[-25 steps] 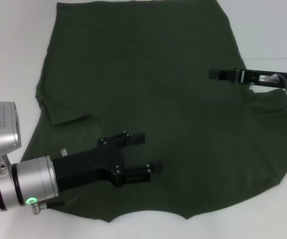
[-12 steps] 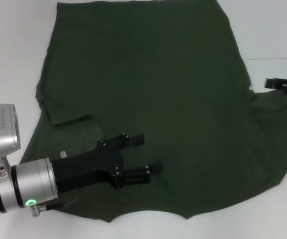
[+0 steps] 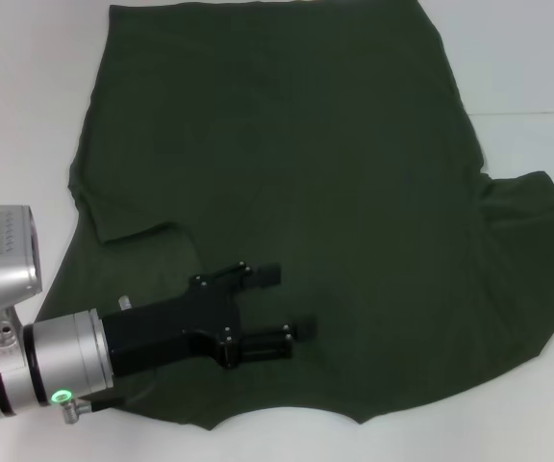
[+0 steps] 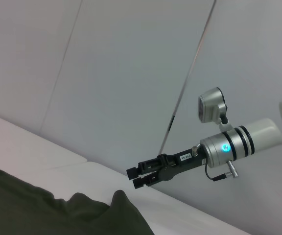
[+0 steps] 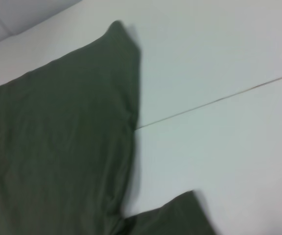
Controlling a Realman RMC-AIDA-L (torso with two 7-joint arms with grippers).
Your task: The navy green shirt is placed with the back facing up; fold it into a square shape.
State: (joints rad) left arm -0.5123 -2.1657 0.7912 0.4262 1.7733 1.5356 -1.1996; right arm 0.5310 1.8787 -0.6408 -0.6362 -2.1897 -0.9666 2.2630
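**Inspector:** Start with the largest item. Location and condition?

**Assistant:** One navy green shirt [image 3: 287, 202], spread flat on the white table [image 3: 527, 58], filling most of the head view from the top edge to the bottom centre. The plain side faces up and no lettering shows. In my judgement it lies spread so that its edges can be reached for folding. The sleeve at the frame's left is already turned in over the body [image 3: 128, 226]; the sleeve at the right edge still lies out on the table [image 3: 532, 207]. No square yet.

**Inspector:** Arms?

**Assistant:** The left gripper [image 3: 287, 301] sits at lower left of the head view, over the shirt near its bottom edge. Its fingers are spread apart with nothing between them. Whether they touch the cloth I cannot tell. Probably it is positioned there to take the next fold.

**Inspector:** And the other?

**Assistant:** The right gripper [image 4: 137, 177] is outside the head view. It appears only in the left wrist view, lower centre, raised clear of the shirt and carrying nothing. Whether its fingers are parted, I cannot tell.

**Inspector:** Count.

**Assistant:** One shirt, one table, two grippers.
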